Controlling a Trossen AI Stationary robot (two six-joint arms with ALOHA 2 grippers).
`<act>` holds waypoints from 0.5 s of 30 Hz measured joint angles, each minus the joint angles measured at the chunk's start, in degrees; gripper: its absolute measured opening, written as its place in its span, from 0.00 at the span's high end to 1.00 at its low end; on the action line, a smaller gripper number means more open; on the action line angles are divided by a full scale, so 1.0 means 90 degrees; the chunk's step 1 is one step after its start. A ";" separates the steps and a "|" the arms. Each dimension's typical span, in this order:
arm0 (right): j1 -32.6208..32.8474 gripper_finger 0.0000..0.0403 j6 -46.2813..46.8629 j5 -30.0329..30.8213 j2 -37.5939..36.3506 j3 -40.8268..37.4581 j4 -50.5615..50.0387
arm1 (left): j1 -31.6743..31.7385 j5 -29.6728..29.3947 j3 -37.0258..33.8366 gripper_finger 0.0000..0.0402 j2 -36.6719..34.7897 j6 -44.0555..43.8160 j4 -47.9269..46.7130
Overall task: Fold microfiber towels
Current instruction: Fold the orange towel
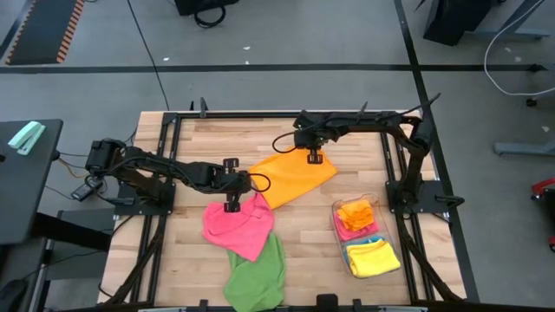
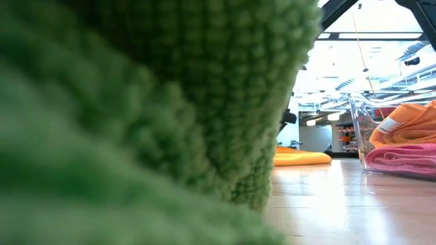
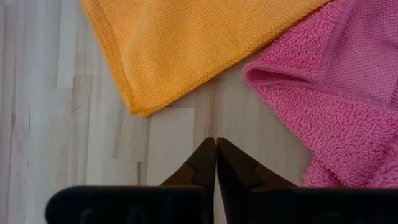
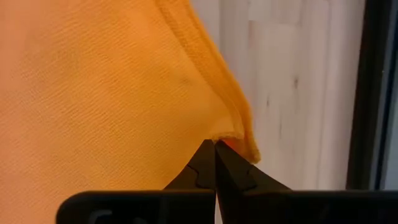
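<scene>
The flat orange microfiber towel (image 1: 293,178) lies spread near the middle of the pale wooden table (image 1: 186,251), and everything else is best placed from it. The right gripper (image 1: 315,159) sits at the towel's far corner, its fingers pressed together on a small fold of the orange hem, as the right wrist view shows; that pinch looks meant to carry the corner across for a fold. The left gripper (image 1: 231,206) hangs just off the opposite, near corner, over bare wood, with its fingers closed on nothing; the orange edge and the pink cloth both lie just ahead of its tips, untouched. I judge it must part its fingers and reach that near corner before both arms can fold together.

The crumpled pink fleecy towel (image 1: 239,227) touches the orange towel's near edge, beside the left gripper, and a rumpled green towel (image 1: 258,270) lies beyond it, partly under its lower part and reaching the table's front edge. On the other side of the orange towel stands a clear rectangular plastic bin (image 1: 336,232) holding folded orange, pink, blue and yellow cloths.

Room is uneven: the pink heap crowds the near edge, while bare wood on the orange towel's far side is open. Dark frame rails close by the right gripper limit travel that way.
</scene>
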 joint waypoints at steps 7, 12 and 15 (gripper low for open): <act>-0.0054 0.99 -0.0668 -0.0421 -0.0122 0.0013 -0.0452 | 0.0002 0.0000 0.0000 0.93 -0.0002 -0.0013 -0.0008; 0.0081 0.99 -0.0444 0.0839 -0.0130 0.0021 0.0012 | -0.0001 0.0000 -0.0002 0.96 -0.0001 0.0011 -0.0015; -0.0005 0.99 -0.0415 0.0212 -0.0126 -0.0015 -0.0235 | -0.0001 0.0000 -0.0001 0.97 0.0001 0.0002 -0.0003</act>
